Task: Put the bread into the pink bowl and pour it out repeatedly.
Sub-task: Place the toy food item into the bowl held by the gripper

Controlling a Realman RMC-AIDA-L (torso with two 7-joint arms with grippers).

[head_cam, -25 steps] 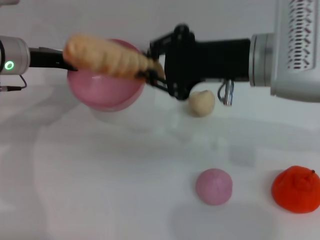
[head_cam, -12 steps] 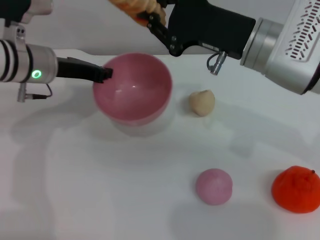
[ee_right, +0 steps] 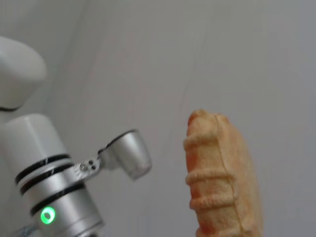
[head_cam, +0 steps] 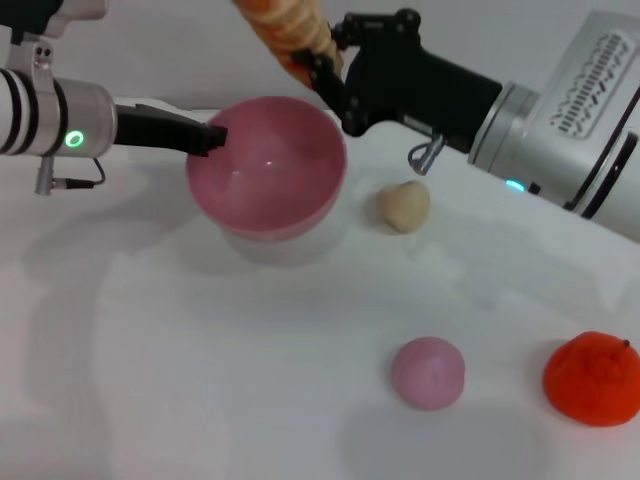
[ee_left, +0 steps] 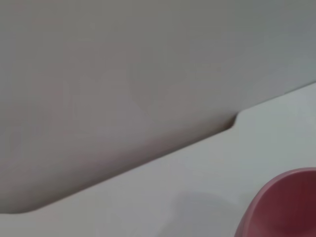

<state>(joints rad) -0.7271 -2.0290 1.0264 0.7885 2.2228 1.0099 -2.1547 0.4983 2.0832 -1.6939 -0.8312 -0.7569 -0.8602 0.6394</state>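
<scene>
The pink bowl [head_cam: 266,170] is held up off the white table at the back left, its inside bare. My left gripper [head_cam: 210,138] is shut on the bowl's left rim; the left wrist view shows only a bit of the pink bowl [ee_left: 284,207]. The bread [head_cam: 288,25], ridged orange and tan, hangs above the bowl's far rim at the top edge of the head view. My right gripper [head_cam: 318,62] is shut on its lower end. In the right wrist view the bread [ee_right: 223,177] stands upright against the grey wall.
A small cream bun [head_cam: 403,205] lies just right of the bowl. A pink ball [head_cam: 428,372] and an orange-red fruit [head_cam: 592,378] lie at the front right. The table's back edge [ee_left: 148,160] meets a grey wall.
The right arm has swung the bread up from across the bowl's mouth to above its far rim. The bowl has moved to the right, still held above the table.
</scene>
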